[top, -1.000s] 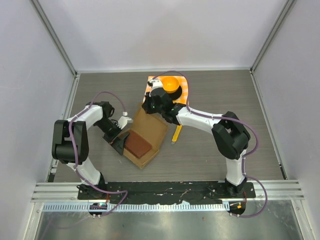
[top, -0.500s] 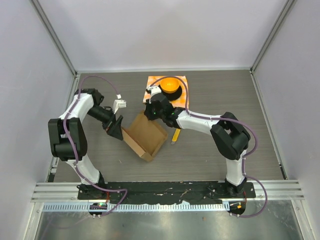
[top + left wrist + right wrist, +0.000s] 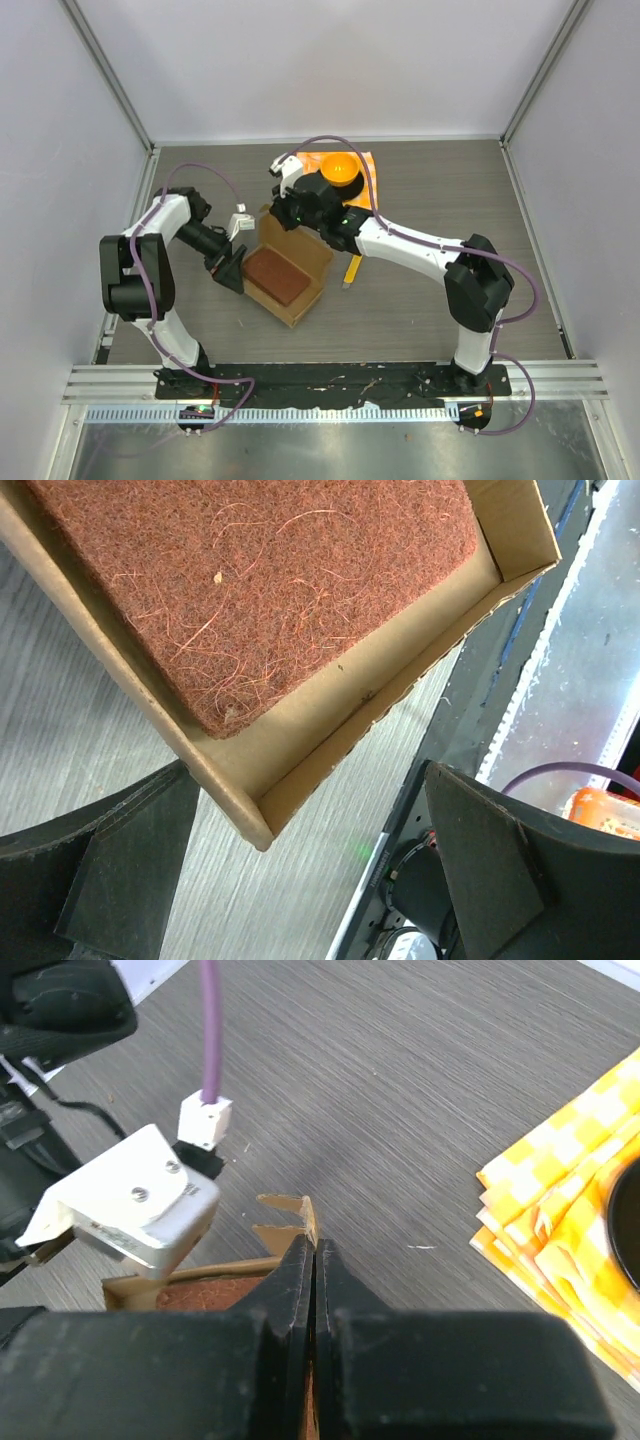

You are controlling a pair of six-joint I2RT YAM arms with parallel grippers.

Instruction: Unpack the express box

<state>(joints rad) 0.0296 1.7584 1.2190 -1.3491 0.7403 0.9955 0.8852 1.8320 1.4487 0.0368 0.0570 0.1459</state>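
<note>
a: what lies nearest the arm bases?
b: the express box (image 3: 291,270), open on the grey table (image 3: 420,300), a little left of the middle of the top view and turned at an angle. a reddish-brown fibre mat (image 3: 277,275) lies flat inside it. a slim yellow thing (image 3: 352,270) lies just right of the box.
a: and the left gripper (image 3: 232,266)?
b: just beside the box's left corner, released. in the left wrist view its dark fingers (image 3: 120,870) stand wide apart with the box's corner between them.
a: the right gripper (image 3: 285,213)?
b: at the box's far corner, clenched on the top edge of the cardboard wall. a torn tab pokes out at the tips.
a: further back?
b: an orange-checkered cloth (image 3: 368,170) at top centre, with an orange bowl (image 3: 340,167) on it.
</note>
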